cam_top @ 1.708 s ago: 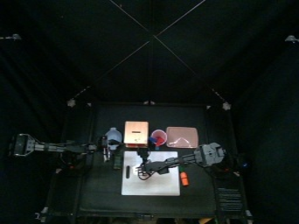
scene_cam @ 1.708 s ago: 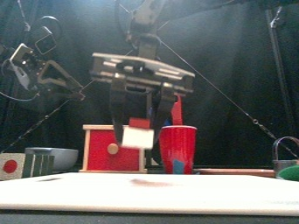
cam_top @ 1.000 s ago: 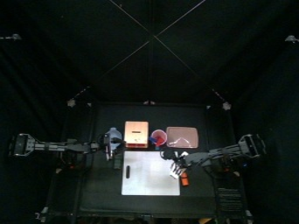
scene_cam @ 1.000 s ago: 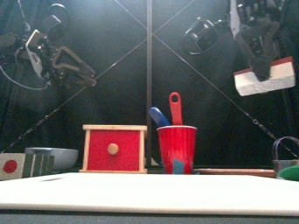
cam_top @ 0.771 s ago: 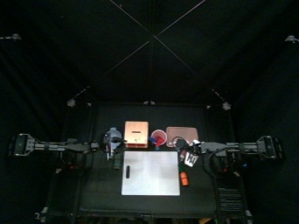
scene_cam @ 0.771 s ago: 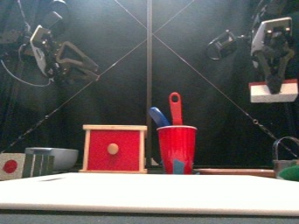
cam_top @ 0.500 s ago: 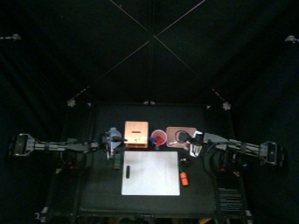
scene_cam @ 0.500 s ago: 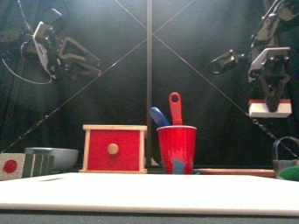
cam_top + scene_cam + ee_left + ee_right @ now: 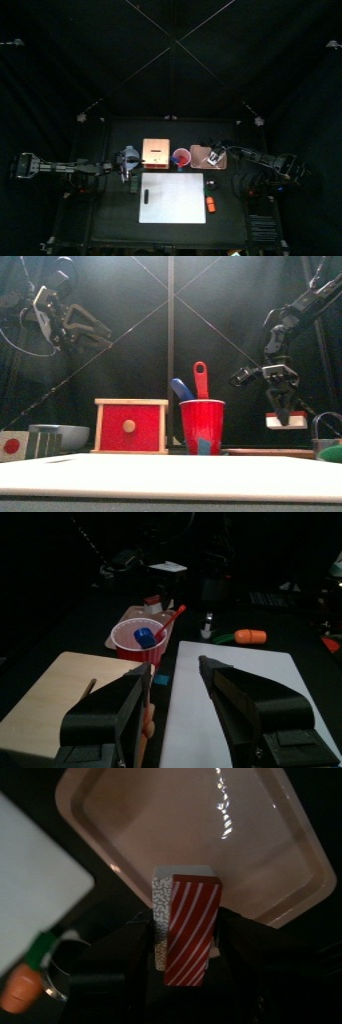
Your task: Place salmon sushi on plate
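Observation:
The salmon sushi (image 9: 187, 923), a white block with a red-and-white striped top, sits between the jaws of my right gripper (image 9: 187, 940), which is shut on it. It hangs just above the near rim of the pinkish-tan plate (image 9: 160, 818). In the front view the salmon sushi (image 9: 282, 420) is low at the right under the right gripper (image 9: 281, 406). From above, the right gripper (image 9: 215, 158) is over the plate (image 9: 203, 153). My left gripper (image 9: 171, 677) is open and holds nothing, resting at the table's left (image 9: 130, 160).
A white cutting board (image 9: 174, 197) lies in the middle with a dark handle slot in it and an orange piece (image 9: 211, 206) just off its right edge. Behind it stand a red box with an orange-tan top (image 9: 158, 152) and a red cup (image 9: 203, 424) holding utensils. The red box (image 9: 131, 426) stands at the left.
The right arm carried the salmon sushi off the white board, swung right and back, and lowered it to just above the plate. The left arm rose slightly.

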### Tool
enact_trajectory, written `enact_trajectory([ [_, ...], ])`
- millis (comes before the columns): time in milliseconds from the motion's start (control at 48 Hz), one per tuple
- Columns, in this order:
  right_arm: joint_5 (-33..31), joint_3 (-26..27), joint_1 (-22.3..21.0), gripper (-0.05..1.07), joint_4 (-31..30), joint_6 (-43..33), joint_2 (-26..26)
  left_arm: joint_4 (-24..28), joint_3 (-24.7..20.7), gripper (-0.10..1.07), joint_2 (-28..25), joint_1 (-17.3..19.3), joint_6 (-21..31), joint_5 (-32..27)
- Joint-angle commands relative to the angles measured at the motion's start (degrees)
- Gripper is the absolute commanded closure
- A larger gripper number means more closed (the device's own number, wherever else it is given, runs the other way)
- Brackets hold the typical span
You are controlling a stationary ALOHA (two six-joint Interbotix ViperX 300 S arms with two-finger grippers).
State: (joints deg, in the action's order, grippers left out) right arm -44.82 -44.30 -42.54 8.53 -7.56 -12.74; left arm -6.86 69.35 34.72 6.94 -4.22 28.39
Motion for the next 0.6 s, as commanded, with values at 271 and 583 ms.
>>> enact_trajectory([
  [271, 3.08, -2.11, -1.93, 0.28, -0.62, -23.99, 4.39, -2.99, -0.70, 0.16, 0.00, 0.00, 0.09, 0.26],
  [583, 5.89, -0.09, 0.79, 0.23, -5.01, -35.16, 6.06, -2.81, -0.35, 0.16, -0.09, 0.79, -0.18, 0.00],
])
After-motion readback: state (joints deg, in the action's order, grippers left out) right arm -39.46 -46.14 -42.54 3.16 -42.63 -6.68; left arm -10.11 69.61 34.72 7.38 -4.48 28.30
